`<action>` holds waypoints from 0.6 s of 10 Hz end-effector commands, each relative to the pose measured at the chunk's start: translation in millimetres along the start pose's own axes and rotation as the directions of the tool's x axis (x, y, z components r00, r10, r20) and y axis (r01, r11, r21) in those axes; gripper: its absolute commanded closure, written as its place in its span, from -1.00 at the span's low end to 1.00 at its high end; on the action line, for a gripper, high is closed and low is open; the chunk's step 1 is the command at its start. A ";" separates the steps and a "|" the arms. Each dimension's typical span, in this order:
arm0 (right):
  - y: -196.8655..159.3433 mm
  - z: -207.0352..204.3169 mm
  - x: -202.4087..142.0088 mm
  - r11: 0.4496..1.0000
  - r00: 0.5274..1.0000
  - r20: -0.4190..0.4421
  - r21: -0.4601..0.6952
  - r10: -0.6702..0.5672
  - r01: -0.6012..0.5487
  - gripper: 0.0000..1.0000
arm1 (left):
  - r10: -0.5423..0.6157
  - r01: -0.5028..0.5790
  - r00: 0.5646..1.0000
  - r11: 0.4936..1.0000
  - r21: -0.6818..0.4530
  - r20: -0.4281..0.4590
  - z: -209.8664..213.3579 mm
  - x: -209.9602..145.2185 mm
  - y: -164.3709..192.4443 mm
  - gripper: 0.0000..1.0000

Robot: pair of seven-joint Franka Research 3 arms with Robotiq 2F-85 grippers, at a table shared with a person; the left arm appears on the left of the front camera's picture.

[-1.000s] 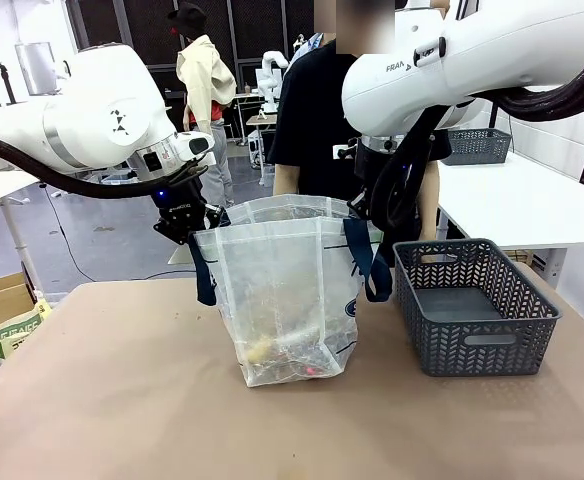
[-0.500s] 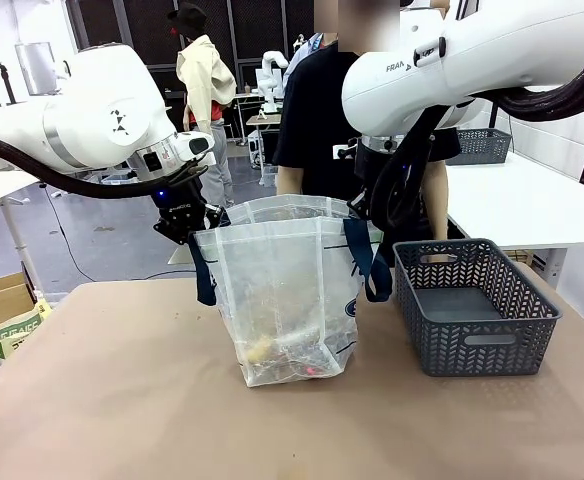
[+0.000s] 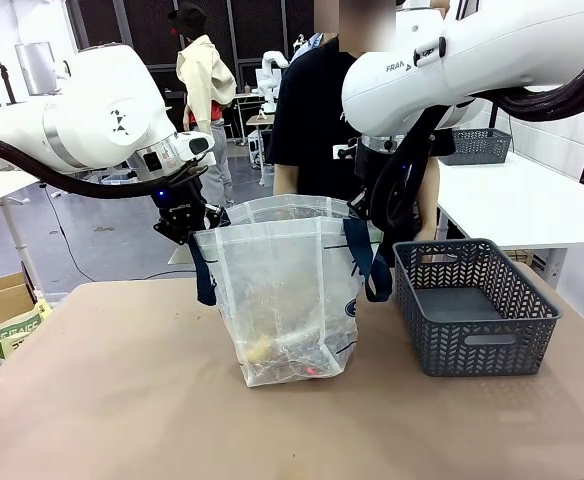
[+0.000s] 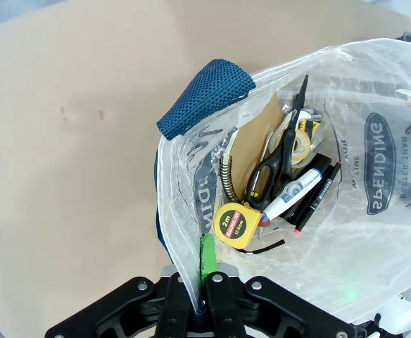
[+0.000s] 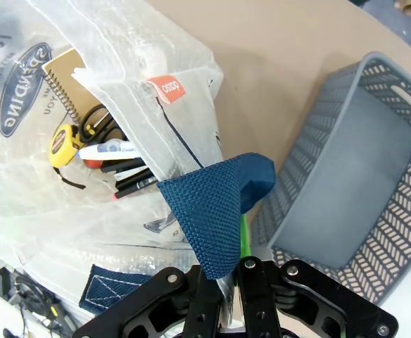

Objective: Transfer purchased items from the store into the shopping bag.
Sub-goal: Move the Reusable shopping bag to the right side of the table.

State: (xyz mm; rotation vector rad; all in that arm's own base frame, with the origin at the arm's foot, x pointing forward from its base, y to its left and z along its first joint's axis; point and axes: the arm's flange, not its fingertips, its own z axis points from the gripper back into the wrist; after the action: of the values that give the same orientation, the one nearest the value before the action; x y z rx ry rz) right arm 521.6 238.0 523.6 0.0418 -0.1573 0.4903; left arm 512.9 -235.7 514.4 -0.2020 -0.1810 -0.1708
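items: as far as I can see everything's in. Looking down from the left wrist I get the scissors, the brown spiral pad, the yellow tape measure and a white pen-like thing, all heaped at the bottom.
shopping bag: standing on the table in the middle, mouth held open, basket just to its right.
basket: looks bare inside from both the front and the right wrist, so I'd call the transfer done or close to it.
left gripper: jaws pinched tight on the thin plastic rim of the bag, beside the navy strap.
right gripper: jaws clamped on the opposite edge, with that side's strap folded over the fingers.
person: standing right behind the bag on the far side.
worry 1: that film is slippery. If either pinch creeps, that side flops over and the mouth collapses.
worry 2: if I move the arms apart, even slightly, the plastic stretches between two hard pinch points and could tear at the rim.
worry 3: the scissor tips point toward the bag wall, so a jerky lift might poke them through.
worry 4: an uneven lift tips the heap toward one corner.
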 end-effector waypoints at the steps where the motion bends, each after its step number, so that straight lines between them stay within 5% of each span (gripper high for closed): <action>1: -1.1 1.0 0.2 1.000 1.000 0.001 -0.001 -0.001 0.001 1.00 | 0.002 -0.002 1.000 1.000 0.001 0.000 -0.3 0.4 1.7 1.00; 6: -1.1 1.0 0.2 1.000 1.000 0.001 -0.001 -0.001 0.001 1.00 | 0.002 -0.002 1.000 1.000 0.001 0.000 -0.3 0.4 1.7 1.00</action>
State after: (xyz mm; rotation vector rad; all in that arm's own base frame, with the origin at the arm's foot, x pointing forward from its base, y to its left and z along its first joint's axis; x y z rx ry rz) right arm 521.6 238.0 523.6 0.0418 -0.1573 0.4903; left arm 512.9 -235.7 514.4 -0.2019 -0.1809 -0.1708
